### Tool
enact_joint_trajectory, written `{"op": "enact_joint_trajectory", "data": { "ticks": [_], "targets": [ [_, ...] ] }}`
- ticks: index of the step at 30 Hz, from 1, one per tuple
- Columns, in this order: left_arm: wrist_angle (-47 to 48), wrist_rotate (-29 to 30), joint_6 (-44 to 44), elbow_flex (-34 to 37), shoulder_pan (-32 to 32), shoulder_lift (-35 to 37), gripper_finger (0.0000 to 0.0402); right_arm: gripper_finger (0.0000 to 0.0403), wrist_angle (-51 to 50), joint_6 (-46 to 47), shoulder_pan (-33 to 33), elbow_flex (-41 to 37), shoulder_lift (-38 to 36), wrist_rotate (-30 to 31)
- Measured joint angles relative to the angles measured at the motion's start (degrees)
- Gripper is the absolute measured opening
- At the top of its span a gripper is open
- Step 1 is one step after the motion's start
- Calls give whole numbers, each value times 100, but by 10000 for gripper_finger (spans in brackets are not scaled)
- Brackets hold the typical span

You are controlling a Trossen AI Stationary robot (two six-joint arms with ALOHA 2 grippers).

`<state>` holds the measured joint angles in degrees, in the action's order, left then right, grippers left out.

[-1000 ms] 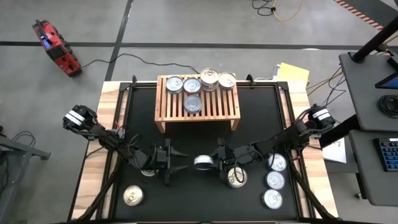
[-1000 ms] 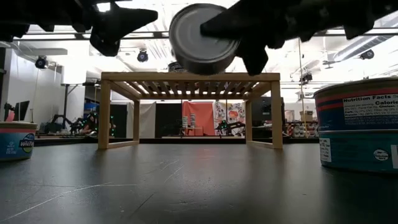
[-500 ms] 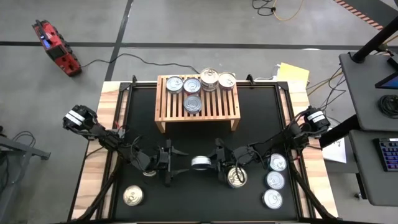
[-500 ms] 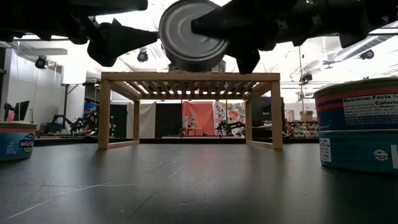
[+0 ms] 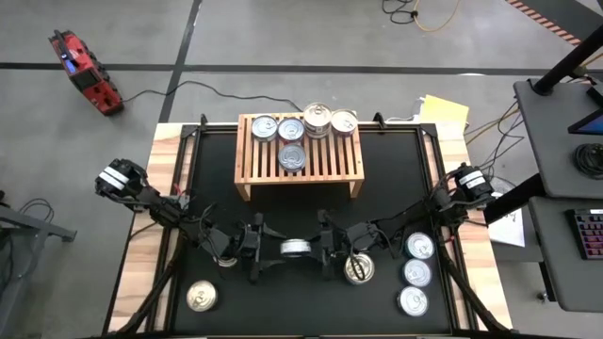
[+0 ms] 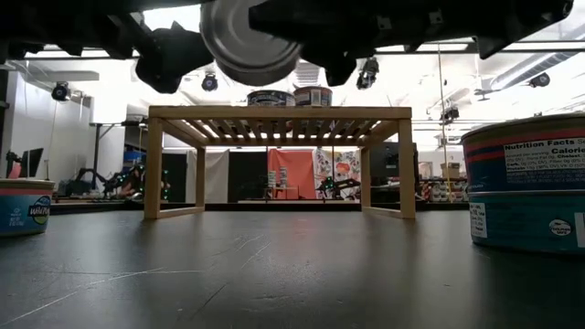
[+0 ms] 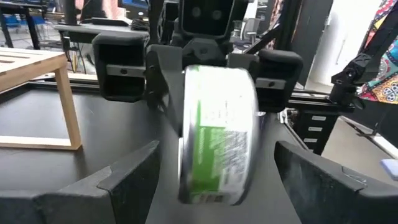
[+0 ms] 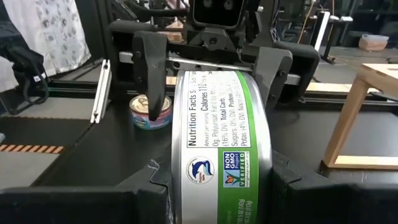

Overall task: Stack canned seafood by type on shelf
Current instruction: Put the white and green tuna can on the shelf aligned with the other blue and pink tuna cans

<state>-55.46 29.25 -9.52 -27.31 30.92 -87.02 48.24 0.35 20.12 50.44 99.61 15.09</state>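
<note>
High view shows a handover in the lower middle of the frame: the right end effector (image 5: 320,248) pinches a green-labelled can (image 5: 294,248) on edge, above the black desk (image 5: 396,169), while the left end effector (image 5: 270,250) faces it with its fingers spread wide on either side of the can, apparently not yet touching it. The left wrist view confirms this, with a gap showing on both sides of the can. The shelf (image 5: 250,165) sits in the upper middle, carrying a row of cans toward its back edge and one more in front of them. More cans wait on the desk: three in a column at lower right (image 5: 413,274), one just under the right arm (image 5: 358,269), one at lower left (image 5: 201,298).

To pass the can well, the left fingers should probably come in square across the flat faces or the rim, clear of the right fingers, and close firmly before the right lets go. A release too early would likely drop the can onto the desk and let it roll.
</note>
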Motion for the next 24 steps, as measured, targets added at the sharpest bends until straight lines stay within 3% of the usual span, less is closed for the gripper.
{"op": "enact_joint_trajectory", "data": {
  "ticks": [12, 24],
  "targets": [
    [-19, 23, 62, -13, -71, 0, 296, 123, 43, -60, 0, 21, -4, -6],
    [-14, 21, 750, -280, -112, 0, 296, 123, 43, -202, 65, 19, -4, -9]
  ]
}}
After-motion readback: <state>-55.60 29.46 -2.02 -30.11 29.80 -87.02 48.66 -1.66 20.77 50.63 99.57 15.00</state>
